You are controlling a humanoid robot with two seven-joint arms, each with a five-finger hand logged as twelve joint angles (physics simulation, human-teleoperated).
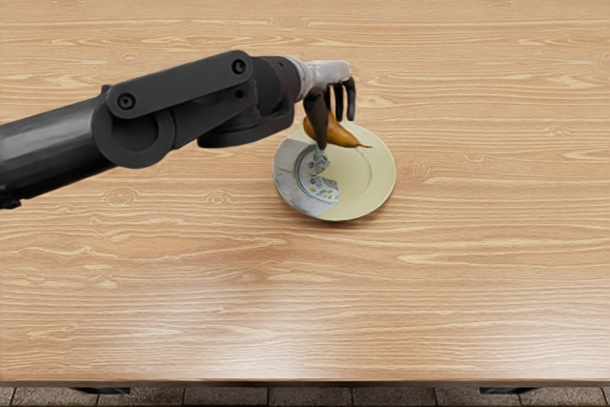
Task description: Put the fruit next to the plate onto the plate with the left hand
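Note:
A pale yellow-green plate lies near the middle of the wooden table, with a grey patterned patch on its left side. My left arm reaches in from the left edge. Its hand hangs over the plate's back left rim. An orange-brown fruit with a pointed end sits between the dark thumb and the downward-curled fingers, over the back part of the plate. The hand looks shut on the fruit. I cannot tell whether the fruit touches the plate. The right arm is out of view.
The wooden table fills the picture, with its front edge near the bottom and its back edge at the top. The bulky dark forearm spans the table's left half.

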